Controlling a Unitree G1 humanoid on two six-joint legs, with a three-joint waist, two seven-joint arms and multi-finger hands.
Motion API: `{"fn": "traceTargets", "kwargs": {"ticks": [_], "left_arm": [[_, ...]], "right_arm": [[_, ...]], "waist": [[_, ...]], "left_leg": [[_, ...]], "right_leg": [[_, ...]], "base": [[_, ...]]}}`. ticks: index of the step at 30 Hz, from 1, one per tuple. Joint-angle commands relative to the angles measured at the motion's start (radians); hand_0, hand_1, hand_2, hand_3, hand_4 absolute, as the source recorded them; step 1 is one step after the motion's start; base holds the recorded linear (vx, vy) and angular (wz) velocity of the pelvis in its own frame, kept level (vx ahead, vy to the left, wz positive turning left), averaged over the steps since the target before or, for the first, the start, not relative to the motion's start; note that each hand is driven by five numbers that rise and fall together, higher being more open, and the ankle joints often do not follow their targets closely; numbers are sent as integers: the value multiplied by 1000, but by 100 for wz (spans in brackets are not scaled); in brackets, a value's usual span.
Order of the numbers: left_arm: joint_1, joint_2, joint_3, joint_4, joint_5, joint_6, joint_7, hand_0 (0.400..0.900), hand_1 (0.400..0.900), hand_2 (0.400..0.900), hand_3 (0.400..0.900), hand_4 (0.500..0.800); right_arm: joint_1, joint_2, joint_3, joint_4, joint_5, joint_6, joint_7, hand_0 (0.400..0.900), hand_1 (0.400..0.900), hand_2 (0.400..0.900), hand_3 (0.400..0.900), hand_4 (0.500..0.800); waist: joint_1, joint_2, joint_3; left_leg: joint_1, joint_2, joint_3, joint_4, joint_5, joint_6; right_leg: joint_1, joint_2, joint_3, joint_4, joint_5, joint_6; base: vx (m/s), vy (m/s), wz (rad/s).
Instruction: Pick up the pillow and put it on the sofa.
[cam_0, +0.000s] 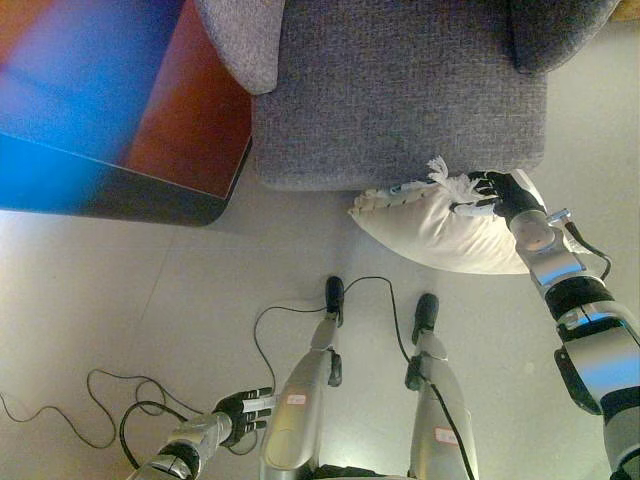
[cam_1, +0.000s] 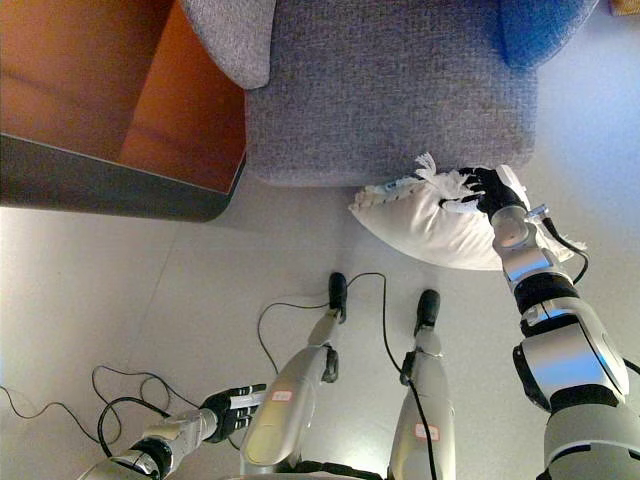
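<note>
A cream pillow (cam_0: 440, 232) with a white fringe lies on the floor against the front of the grey sofa (cam_0: 400, 90); it also shows in the right eye view (cam_1: 435, 225). My right hand (cam_0: 497, 196) rests on the pillow's upper right edge, its fingers just starting to close on the fringe and cloth. My left hand (cam_0: 245, 410) hangs low at the lower left, away from the pillow, fingers relaxed and holding nothing.
A reddish-brown table (cam_0: 190, 110) with a dark edge stands left of the sofa. Pale floor (cam_0: 120, 300) spreads in front of both.
</note>
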Motion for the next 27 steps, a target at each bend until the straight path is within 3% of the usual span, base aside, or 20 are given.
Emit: {"fn": "traceTargets", "kwargs": {"ticks": [1,16,27], "left_arm": [[46,19,-53,35,4,15,7,900,900,900,900,800],[57,27,-55,8,-3,18,16,900,900,900,900,800],[78,53,-41,-6,11,18,-8,900,900,900,900,800]], "right_arm": [[-153,-87,49,-71,42,-22,-13,400,400,400,400,500],[-180,-112,65,-108,30,-21,-25,400,400,400,400,500],[-156,-154,93,-218,-27,-124,25,400,400,400,400,500]], "waist": [[25,-21,30],[28,-29,30],[16,-62,30]], "left_leg": [[20,-55,-28,38,-109,-24],[19,-50,-33,34,-106,-26],[110,-40,-23,15,-117,-32]], "right_leg": [[-7,14,-62,15,-24,-16],[-11,21,-66,21,-28,-17],[86,24,-73,-14,-24,-14]], "base": [[0,0,0],[1,0,-1],[10,-1,0]]}}
